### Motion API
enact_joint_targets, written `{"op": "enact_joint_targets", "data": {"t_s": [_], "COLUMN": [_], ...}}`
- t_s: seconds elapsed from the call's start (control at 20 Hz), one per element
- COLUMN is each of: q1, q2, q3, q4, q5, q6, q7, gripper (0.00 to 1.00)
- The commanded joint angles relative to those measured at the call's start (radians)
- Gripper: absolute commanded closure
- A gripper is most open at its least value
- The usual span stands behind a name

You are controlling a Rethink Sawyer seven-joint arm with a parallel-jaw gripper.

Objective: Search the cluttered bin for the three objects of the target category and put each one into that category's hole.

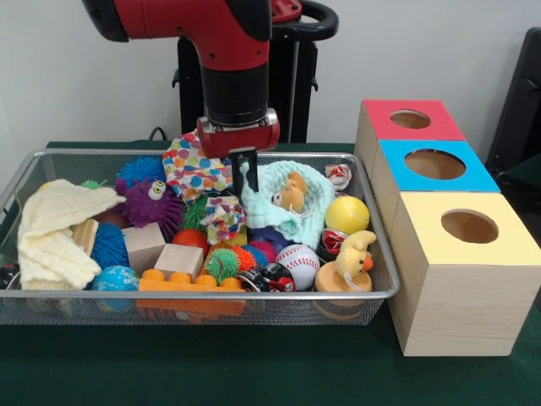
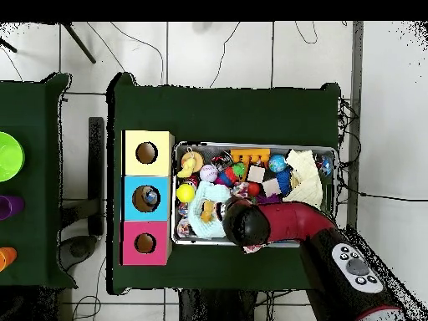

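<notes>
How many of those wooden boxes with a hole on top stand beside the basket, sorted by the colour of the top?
Red-topped box: 1
Blue-topped box: 1
Yellow-topped box: 1
Total: 3

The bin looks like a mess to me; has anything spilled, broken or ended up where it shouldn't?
Nothing much stands out. The bin is heaped, with a polka-dot cloth poking out over its back rim, and the three boxes stand in a straight row beside it.
</notes>
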Motion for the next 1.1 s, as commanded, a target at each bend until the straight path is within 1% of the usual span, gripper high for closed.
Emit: {"op": "enact_joint_targets", "data": {"t_s": [0.05, 0.35, 0.6, 0.85, 1.1], "q1": [-0.082, -0.119, -0.151, -0.176, -0.191], "q2": [-0.059, -0.034, -0.004, 0.028, 0.048], "q3": [0.151, 0.2, 0.235, 0.268, 0.286], "q4": [-0.119, -0.151, -0.192, -0.223, -0.237], "q5": [0.009, -0.03, -0.053, -0.077, -0.098], "q6": [0.213, 0.238, 0.279, 0.298, 0.301], "q7": [-0.226, -0.256, -0.312, -0.358, -0.371], "gripper": [1.0, 1.0, 1.0, 1.0, 1.0]}}
